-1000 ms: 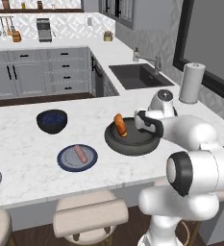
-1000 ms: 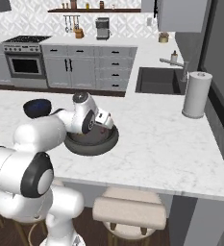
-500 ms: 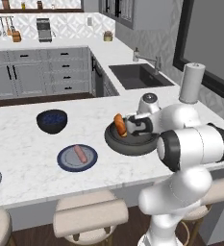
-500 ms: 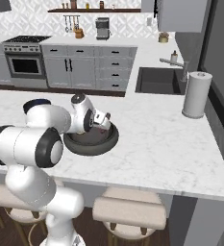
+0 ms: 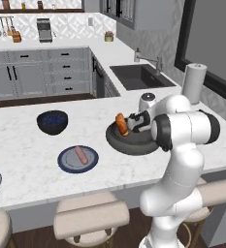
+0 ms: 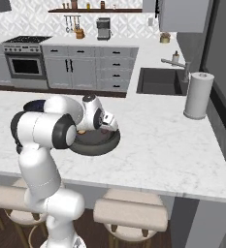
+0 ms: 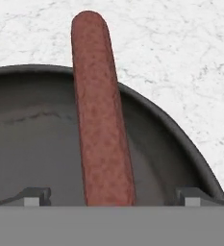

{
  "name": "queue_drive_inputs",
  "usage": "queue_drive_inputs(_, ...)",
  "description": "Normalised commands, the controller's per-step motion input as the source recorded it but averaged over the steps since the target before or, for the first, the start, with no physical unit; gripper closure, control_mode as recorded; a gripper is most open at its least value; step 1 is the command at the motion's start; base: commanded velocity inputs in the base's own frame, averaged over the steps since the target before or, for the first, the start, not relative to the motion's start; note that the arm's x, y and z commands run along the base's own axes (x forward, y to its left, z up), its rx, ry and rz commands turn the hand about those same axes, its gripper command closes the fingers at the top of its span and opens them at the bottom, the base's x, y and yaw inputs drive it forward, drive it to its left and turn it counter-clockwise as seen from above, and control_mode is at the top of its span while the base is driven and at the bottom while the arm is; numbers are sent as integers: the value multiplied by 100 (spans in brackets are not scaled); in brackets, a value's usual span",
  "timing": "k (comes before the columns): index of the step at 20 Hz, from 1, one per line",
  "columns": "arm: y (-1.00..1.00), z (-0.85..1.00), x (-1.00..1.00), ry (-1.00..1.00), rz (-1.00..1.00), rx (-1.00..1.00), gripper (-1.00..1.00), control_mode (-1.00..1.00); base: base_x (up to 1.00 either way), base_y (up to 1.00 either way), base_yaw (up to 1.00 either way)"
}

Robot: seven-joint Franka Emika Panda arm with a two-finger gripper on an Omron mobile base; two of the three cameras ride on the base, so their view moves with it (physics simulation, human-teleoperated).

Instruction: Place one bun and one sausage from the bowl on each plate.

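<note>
- I see the sausage [image 7: 101,110] leaning across the bowl [image 7: 31,144] rim, centred between the wide-set tool [image 7: 111,196] tips.
- I should advance until the tips straddle it, then close gently on its middle.

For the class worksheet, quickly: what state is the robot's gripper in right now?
Gripper: open, fingertips spread wide either side of the sausage in the bowl, not yet closed on it.

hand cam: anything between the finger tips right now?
Yes. In the hand view the sausage runs lengthwise through the open gripper, over the bowl.
</note>
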Motion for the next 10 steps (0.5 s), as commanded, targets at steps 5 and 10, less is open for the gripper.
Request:
queue_drive_inputs(5, 0, -49, 19, 1, 0, 0, -100, -100, 0, 0, 0)
queue_drive_inputs(10, 7, -45, 4, 5, -2, -1, 100, -100, 0, 0, 0)
